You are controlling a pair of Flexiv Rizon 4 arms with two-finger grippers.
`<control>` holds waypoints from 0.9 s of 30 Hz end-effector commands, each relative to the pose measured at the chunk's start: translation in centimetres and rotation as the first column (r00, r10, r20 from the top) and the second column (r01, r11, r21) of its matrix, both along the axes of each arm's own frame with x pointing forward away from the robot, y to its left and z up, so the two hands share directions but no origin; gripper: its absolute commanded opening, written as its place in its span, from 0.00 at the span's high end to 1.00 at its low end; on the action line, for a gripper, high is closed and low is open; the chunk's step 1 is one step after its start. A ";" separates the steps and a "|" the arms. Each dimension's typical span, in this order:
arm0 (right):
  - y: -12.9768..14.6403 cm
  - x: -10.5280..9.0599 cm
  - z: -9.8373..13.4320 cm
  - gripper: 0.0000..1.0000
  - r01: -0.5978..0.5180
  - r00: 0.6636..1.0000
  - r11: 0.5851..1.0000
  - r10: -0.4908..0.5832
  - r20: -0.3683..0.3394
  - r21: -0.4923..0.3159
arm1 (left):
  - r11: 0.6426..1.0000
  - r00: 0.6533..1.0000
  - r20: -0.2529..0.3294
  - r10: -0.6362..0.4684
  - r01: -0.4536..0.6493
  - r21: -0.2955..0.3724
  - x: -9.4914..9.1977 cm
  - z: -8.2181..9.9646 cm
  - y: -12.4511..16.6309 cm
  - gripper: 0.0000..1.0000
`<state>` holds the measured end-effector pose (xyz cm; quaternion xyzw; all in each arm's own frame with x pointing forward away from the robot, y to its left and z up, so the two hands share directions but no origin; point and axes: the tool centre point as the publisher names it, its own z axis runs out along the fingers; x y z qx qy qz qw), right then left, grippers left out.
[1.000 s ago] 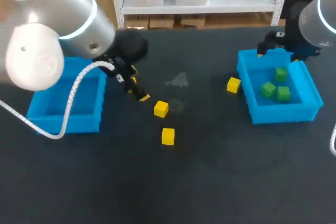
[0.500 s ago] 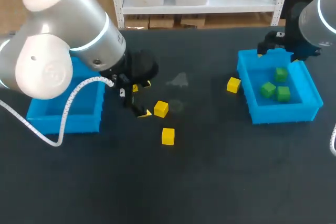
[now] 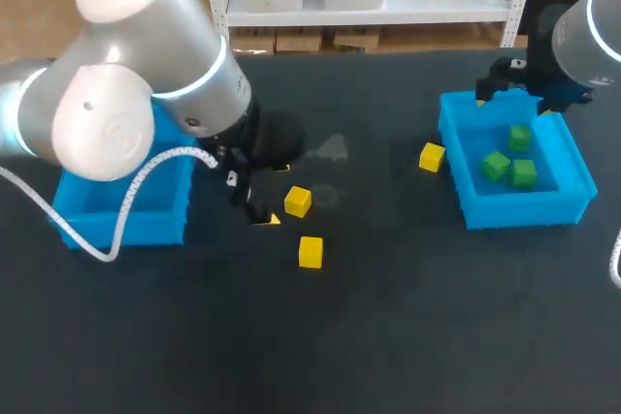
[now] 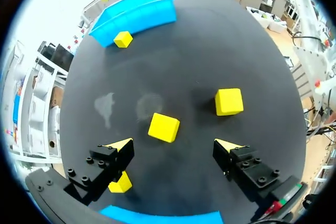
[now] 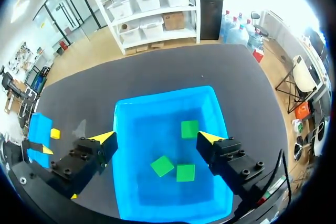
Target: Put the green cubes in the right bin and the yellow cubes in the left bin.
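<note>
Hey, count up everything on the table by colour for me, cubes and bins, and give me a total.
Yellow cubes: 4 (one partly hidden in the left wrist view)
Green cubes: 3
Blue bins: 2
Total: 9

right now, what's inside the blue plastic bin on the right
Three green cubes lie on the blue plastic bin's floor, none yellow. The right gripper, open above it, covers only parts of the bin's side rims in the wrist view; the near corners are in view and empty.
</note>
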<state>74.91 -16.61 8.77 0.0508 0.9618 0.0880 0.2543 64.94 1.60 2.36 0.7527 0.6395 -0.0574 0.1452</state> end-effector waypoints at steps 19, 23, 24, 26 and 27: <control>0.0 -0.1 0.0 0.00 0.003 1.000 1.000 -0.003 0.005 -0.002 | 0.995 0.997 -0.051 -0.062 0.066 0.073 0.8 -3.0 -1.9 0.00; 0.0 -0.1 0.0 0.00 0.003 1.000 1.000 -0.003 0.005 -0.002 | 0.995 0.997 -0.056 -0.048 0.053 0.085 1.0 -3.6 -1.9 0.00; 0.0 -0.1 0.0 0.00 0.003 1.000 1.000 -0.003 0.005 -0.002 | 0.995 0.997 -0.059 -0.046 0.051 0.089 1.0 -3.7 -1.9 0.00; 0.0 -0.1 0.0 0.00 0.003 1.000 1.000 -0.003 0.005 -0.002 | 0.994 0.997 -0.061 -0.045 0.051 0.093 1.1 -4.0 -1.8 0.00; 0.0 -0.1 0.0 0.00 0.003 1.000 1.000 -0.003 0.005 -0.002 | 0.994 0.997 -0.061 -0.045 0.051 0.094 1.1 -4.1 -1.9 0.00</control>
